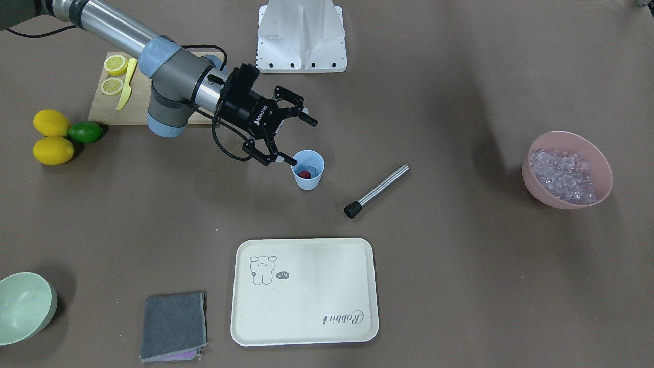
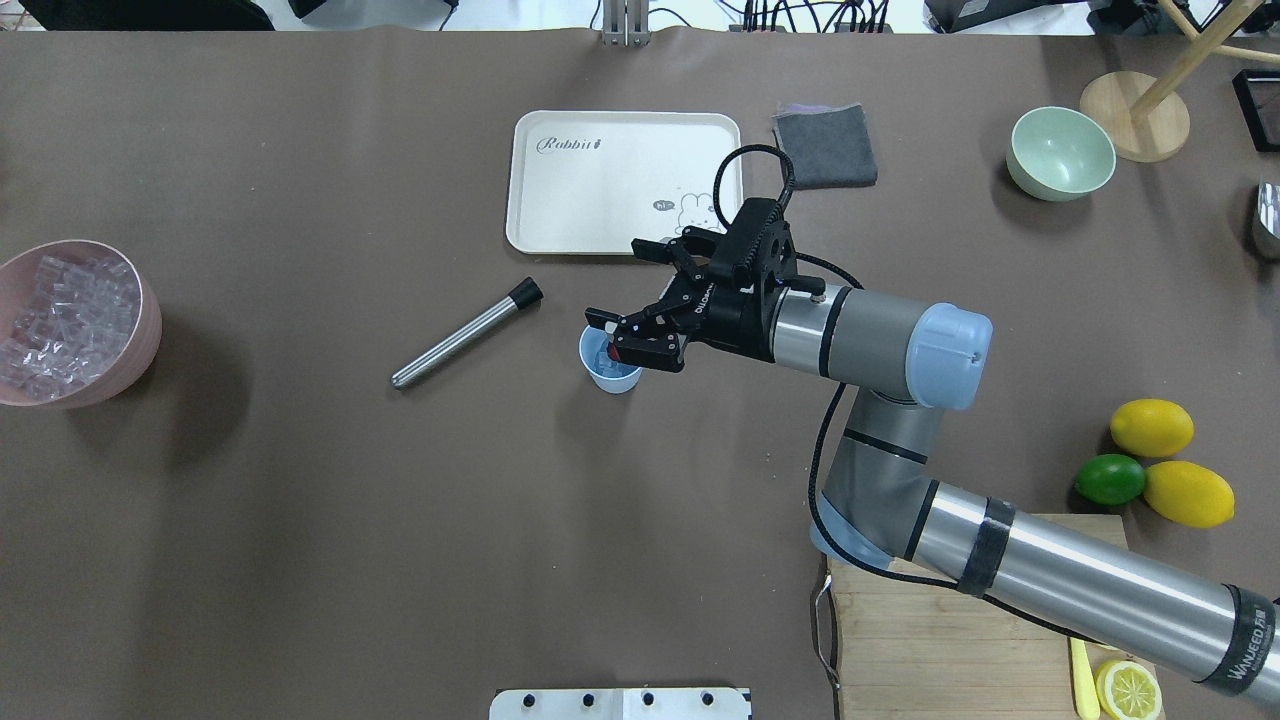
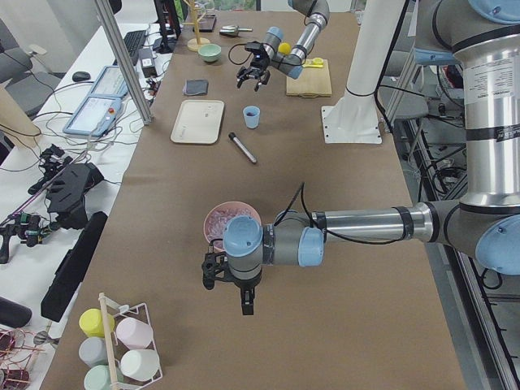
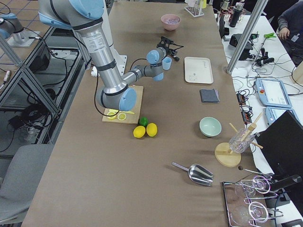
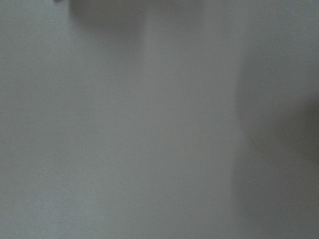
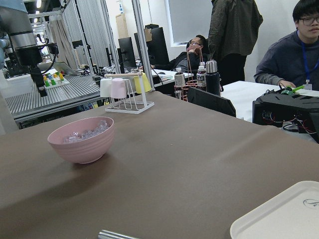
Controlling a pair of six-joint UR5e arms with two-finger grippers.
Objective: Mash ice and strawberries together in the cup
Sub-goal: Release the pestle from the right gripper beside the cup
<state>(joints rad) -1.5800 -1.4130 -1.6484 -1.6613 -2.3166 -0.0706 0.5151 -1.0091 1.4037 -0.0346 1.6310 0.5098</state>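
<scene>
The light-blue cup stands mid-table with a red strawberry and a clear piece of ice inside. My right gripper hovers open just beside and above the cup's rim, one fingertip over its edge, nothing between the fingers. More ice fills the pink bowl. The near arm in the exterior left view is my left; its gripper hangs low beside the pink bowl, and it is open. The left wrist view shows only bare table.
A steel muddler with a black tip lies beside the cup. A cream tray, a grey cloth and a pale green bowl sit on the operators' side. Two lemons, a lime and a cutting board are near the right arm.
</scene>
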